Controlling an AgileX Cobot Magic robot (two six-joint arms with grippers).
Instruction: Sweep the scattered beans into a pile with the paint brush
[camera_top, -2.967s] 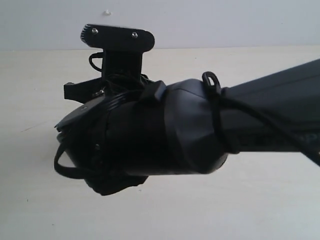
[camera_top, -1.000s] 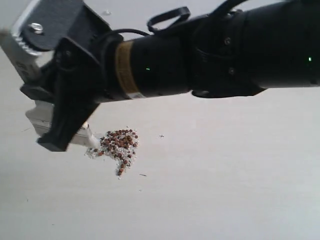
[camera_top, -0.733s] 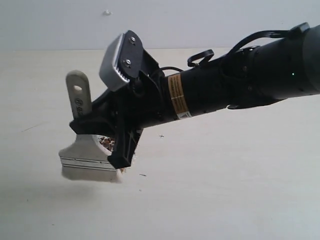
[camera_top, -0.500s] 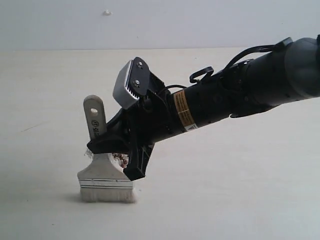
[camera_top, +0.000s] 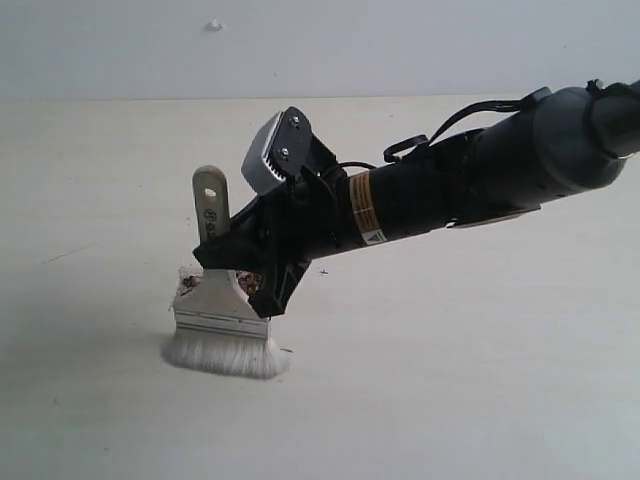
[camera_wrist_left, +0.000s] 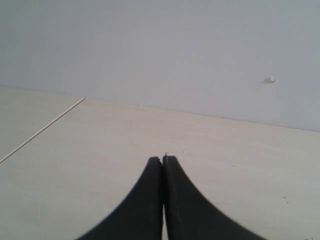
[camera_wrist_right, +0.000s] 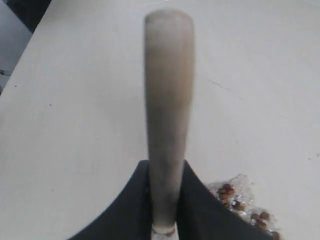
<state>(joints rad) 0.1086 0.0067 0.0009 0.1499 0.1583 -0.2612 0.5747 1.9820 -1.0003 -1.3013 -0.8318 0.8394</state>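
The pale table (camera_top: 450, 390) fills most of the scene. The black right arm (camera_top: 500, 175) reaches over it from the right side toward the left part. There the paint brush (camera_top: 215, 305) stands almost upright, handle up, with its cream bristles pressed and spread on the table. The right gripper (camera_top: 243, 275) is clenched around the handle. The left gripper (camera_wrist_left: 163, 164) hangs above the table with its jaws pressed together, holding nothing. The beans (camera_wrist_right: 239, 202) lie in a small cluster with whitish grit just behind the brush, close to the right gripper's fingers.
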